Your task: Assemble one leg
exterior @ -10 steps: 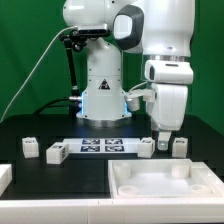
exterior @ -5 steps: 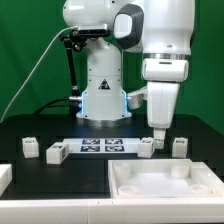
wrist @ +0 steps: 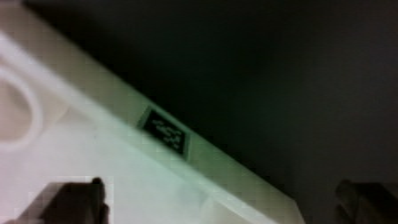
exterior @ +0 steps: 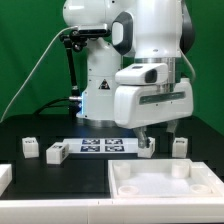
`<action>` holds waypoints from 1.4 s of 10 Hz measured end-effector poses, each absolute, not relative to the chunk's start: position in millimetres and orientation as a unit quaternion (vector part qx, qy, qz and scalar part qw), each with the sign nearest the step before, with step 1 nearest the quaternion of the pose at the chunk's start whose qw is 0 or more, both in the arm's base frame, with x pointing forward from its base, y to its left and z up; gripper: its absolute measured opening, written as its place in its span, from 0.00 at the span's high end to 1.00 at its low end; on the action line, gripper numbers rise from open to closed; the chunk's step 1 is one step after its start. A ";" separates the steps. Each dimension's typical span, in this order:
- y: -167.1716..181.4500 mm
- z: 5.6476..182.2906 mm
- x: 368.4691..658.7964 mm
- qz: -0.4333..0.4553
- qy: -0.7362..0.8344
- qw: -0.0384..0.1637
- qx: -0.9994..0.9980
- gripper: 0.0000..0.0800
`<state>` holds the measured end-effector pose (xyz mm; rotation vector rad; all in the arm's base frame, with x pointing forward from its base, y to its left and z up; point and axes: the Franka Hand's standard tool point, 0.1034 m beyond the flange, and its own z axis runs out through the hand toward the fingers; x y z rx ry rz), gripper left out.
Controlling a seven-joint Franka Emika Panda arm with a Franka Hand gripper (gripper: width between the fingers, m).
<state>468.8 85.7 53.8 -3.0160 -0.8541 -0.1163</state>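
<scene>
The gripper (exterior: 158, 134) hung low over the table (exterior: 40, 128) towards the exterior view's right. Its fingers (wrist: 71, 202) were spread wide with nothing between them, and my guess is it was held open like that so it could drop around a part.

The leg (exterior: 147, 147) closest under it stood on the table at the right end of the marker board (exterior: 102, 147), just beyond the far rim of the white panel (exterior: 165, 183). It looked like a small white blocky post with a dark patch on its front, probably its tag, but it was too small to read.

One spare leg (exterior: 180, 146) stood just to its right, and two more (exterior: 28, 148) (exterior: 57, 152) sat left of the marker board. All of them were apart from each other — likely so the fingers could fit round any one of them.

The wrist view only showed a white rimmed surface with a square tag (wrist: 164, 130) against the dark table, most likely the panel. I couldn't see any leg in that view.
</scene>
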 end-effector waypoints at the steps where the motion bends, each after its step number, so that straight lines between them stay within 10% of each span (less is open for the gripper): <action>1: 86.6 54.0 469.1 -0.037 -0.248 0.005 -0.968 0.19; 9: 119.8 48.0 436.6 -0.014 0.288 0.062 -0.956 0.19; 14: 122.9 44.4 424.0 0.019 0.271 0.064 -0.960 0.19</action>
